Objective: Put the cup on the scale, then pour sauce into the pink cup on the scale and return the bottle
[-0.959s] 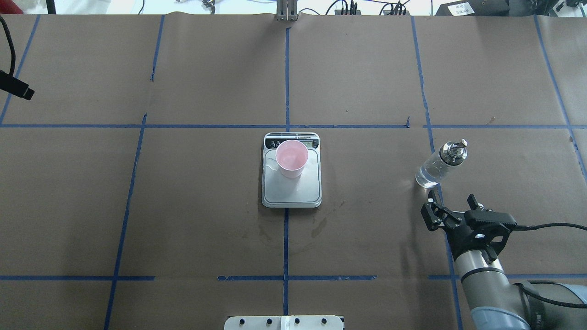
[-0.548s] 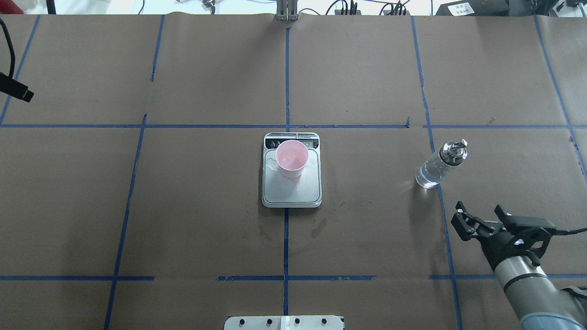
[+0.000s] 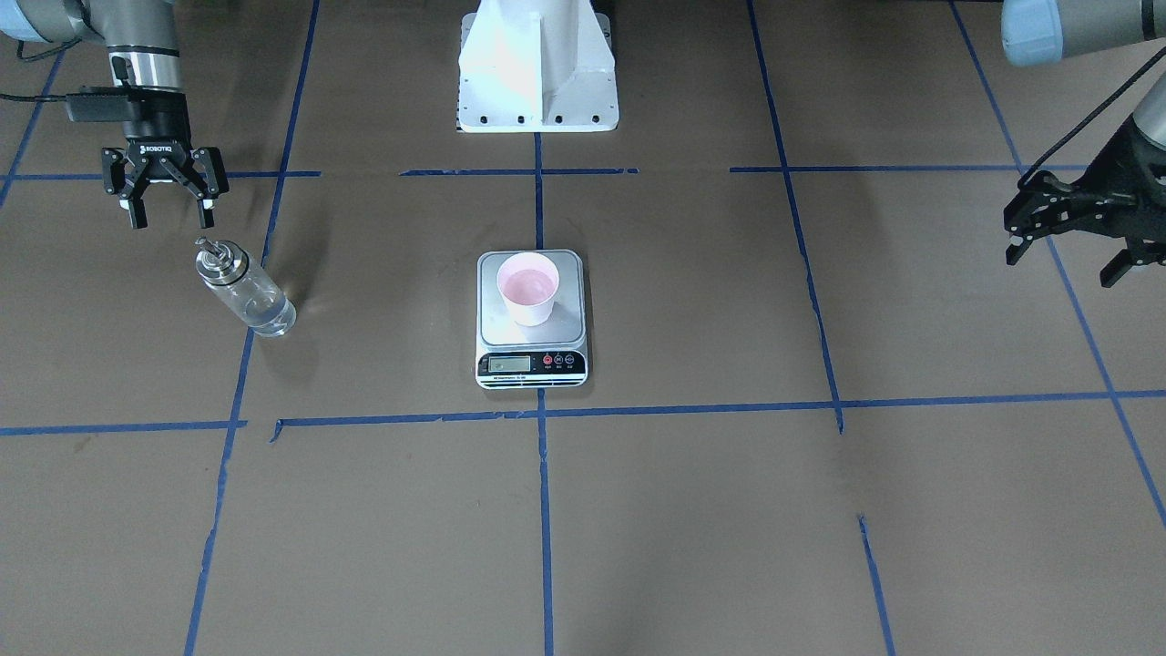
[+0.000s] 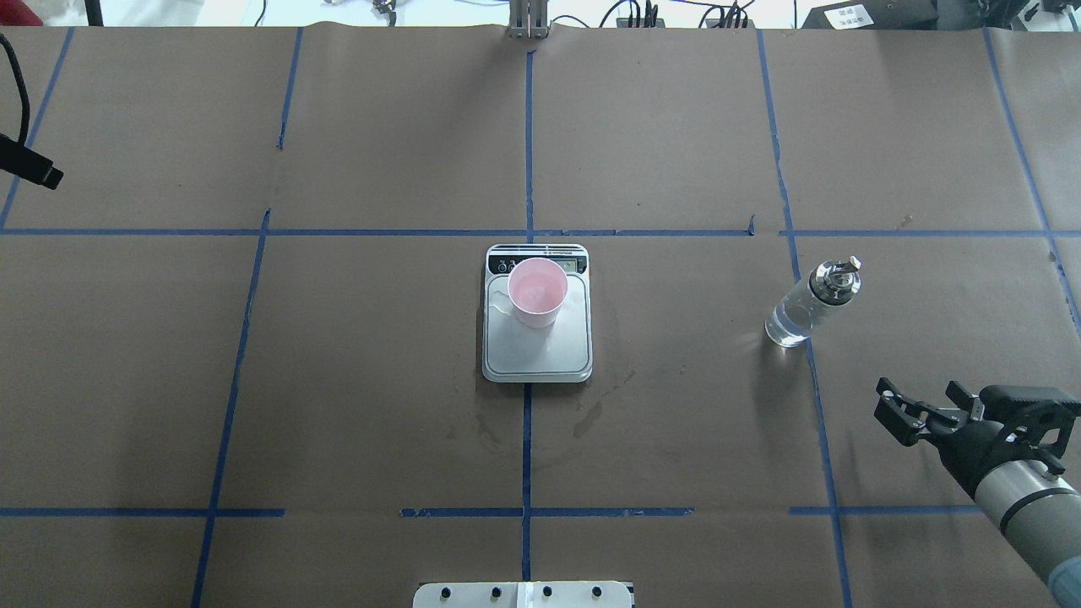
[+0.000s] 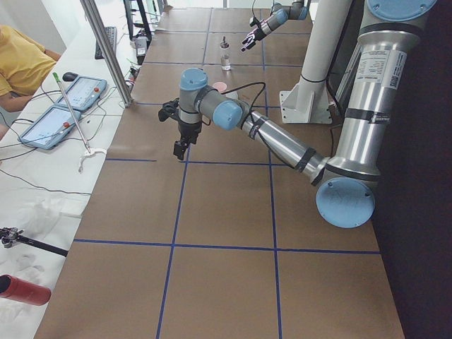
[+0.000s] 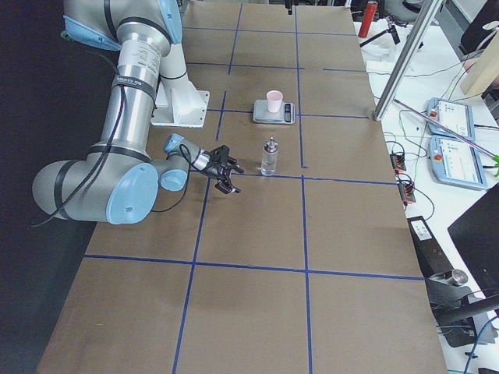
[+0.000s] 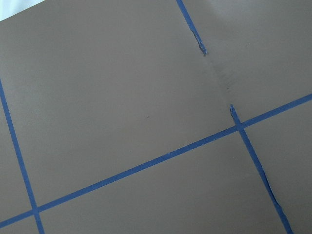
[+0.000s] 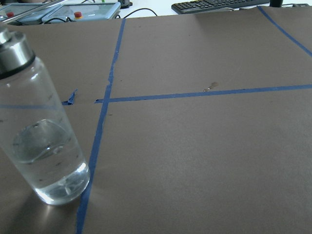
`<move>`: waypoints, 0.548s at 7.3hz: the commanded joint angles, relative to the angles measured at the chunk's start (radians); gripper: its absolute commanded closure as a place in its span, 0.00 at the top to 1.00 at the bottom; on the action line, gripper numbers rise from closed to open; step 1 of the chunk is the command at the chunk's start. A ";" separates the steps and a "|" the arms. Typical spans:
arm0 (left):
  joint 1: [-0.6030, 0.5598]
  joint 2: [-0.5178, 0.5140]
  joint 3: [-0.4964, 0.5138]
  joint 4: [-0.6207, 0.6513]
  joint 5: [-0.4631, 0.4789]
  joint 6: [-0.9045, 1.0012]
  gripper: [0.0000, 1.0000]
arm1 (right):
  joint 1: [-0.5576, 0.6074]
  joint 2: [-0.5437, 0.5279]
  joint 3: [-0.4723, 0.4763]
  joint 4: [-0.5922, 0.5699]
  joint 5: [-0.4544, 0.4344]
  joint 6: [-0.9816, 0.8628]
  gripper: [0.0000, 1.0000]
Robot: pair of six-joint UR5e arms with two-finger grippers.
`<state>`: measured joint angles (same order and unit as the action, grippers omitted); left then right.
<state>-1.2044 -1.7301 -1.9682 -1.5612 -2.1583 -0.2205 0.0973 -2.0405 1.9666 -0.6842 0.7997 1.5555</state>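
bottle [image 3: 246, 292] upright on tape line, long axis vertical, spout up, well apart from scale [image 3: 562, 328]. cup [image 3: 526, 287] upright on scale. right gripper [image 3: 171, 219] near bottle, jaws spread, empty. left gripper [image 3: 1061, 264] jaws spread.

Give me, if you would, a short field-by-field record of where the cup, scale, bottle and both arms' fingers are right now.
cup: upright on the scale, toward its display end
scale: at the middle of the table
bottle: upright on the table, apart from the scale, clear liquid low inside
right fingers: open, empty, apart from the bottle
left fingers: open, empty, far from cup and bottle
cup contents: cannot tell
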 commanded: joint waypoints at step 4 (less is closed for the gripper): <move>-0.084 0.053 -0.002 -0.002 -0.092 0.145 1.00 | 0.588 0.091 -0.026 0.046 0.668 -0.482 1.00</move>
<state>-1.2399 -1.6860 -1.9766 -1.5694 -2.2306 -0.1530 0.5119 -1.9803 1.9546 -0.6372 1.2678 1.1889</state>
